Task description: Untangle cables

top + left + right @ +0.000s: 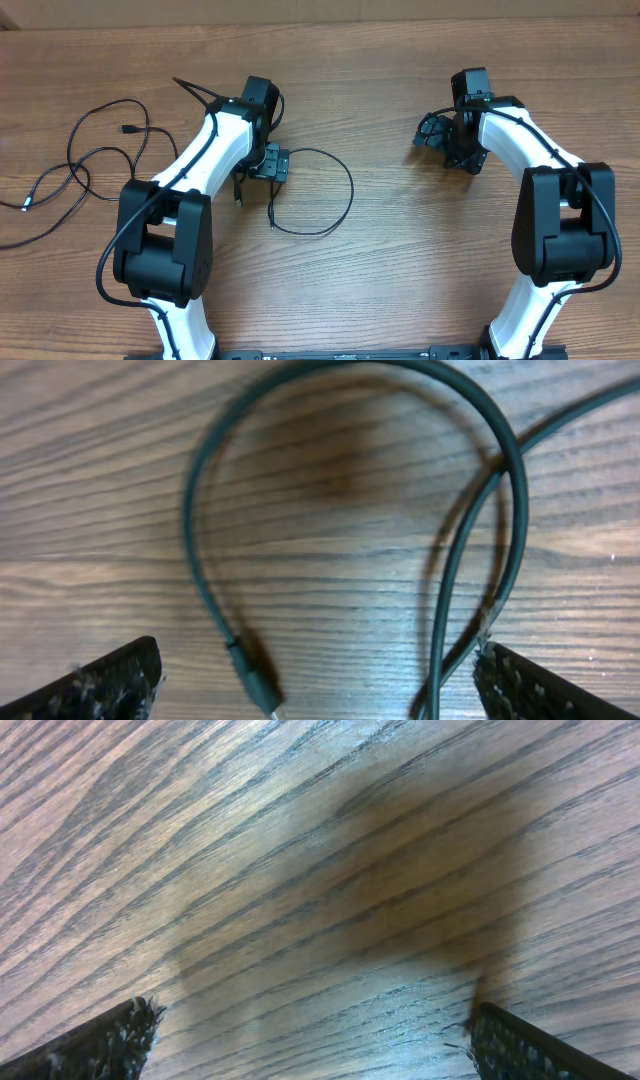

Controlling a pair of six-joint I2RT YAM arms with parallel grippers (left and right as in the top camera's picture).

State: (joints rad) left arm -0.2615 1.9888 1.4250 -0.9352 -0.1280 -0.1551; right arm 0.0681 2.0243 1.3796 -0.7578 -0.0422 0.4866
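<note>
One thin black cable [345,190] lies in a loose loop on the wood just right of my left gripper [268,163], with a plug end [272,222] below it. In the left wrist view that cable [200,550] arcs over the table, its plug [256,685] lies between the open fingers, and two strands cross near the right finger [545,690]. My left gripper [315,695] holds nothing. A second cable [95,155] sprawls at the far left, its silvery tip [25,206] near the edge. My right gripper [432,133] [312,1045] stands open over bare wood, away from both cables.
The wooden table [400,280] carries both arms; their bases stand at the near edge, left [180,330] and right [525,320]. A stray black strand [195,90] sticks out by the left arm's wrist.
</note>
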